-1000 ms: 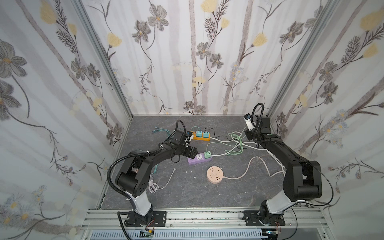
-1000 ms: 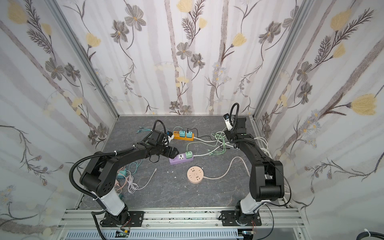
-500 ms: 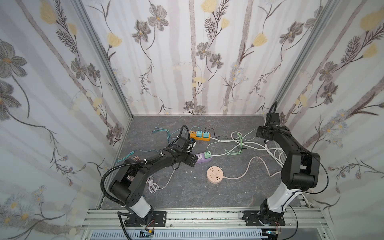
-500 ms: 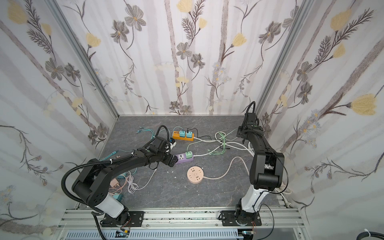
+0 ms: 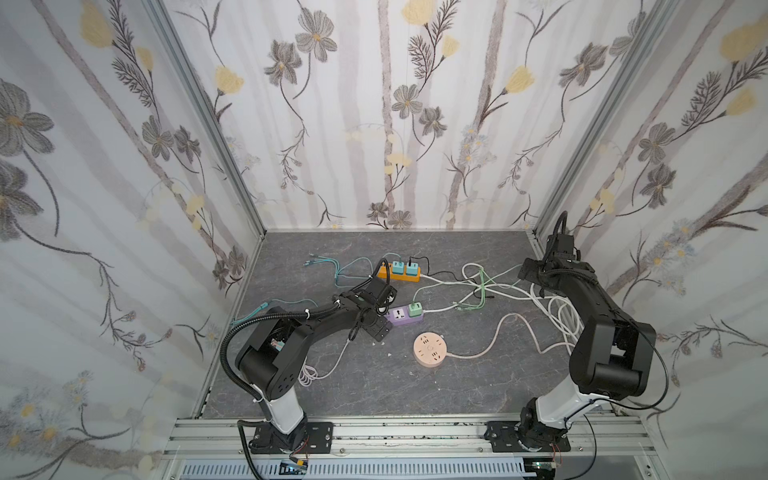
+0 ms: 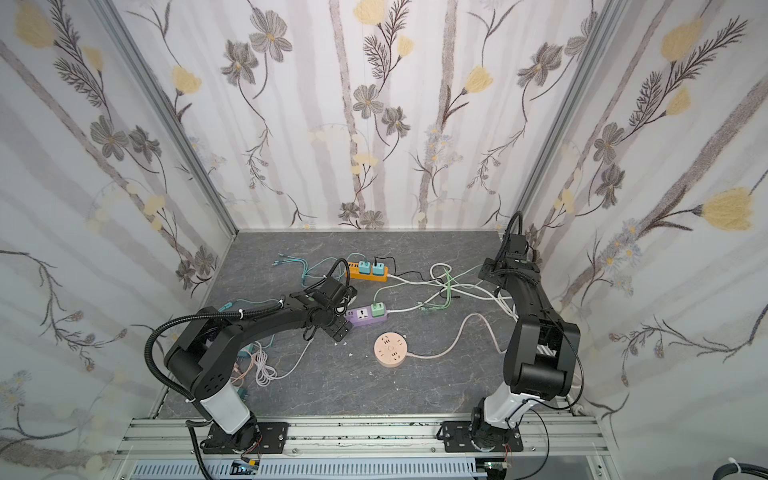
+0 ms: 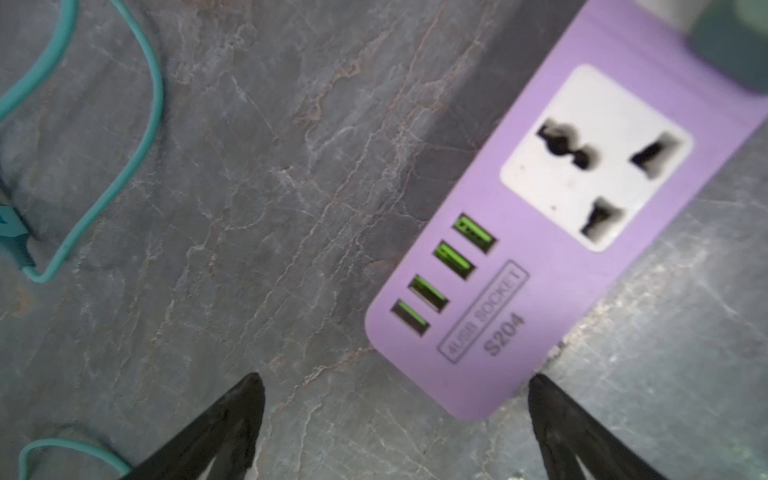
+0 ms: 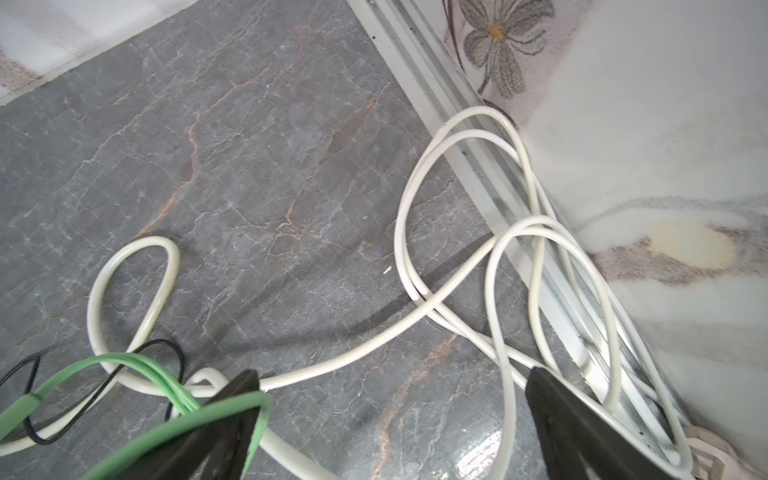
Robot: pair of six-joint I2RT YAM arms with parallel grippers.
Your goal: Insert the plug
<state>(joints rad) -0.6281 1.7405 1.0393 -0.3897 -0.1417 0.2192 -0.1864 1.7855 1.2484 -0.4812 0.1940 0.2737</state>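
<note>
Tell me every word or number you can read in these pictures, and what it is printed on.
"4USB SOCKET": inside a printed frame on the purple power strip, slightly blurred but legible.
"S204": next to that frame, on the same strip.
The orange power strip and the round pink socket: any print is too small to read in a top view.
Nothing else readable shows.
</note>
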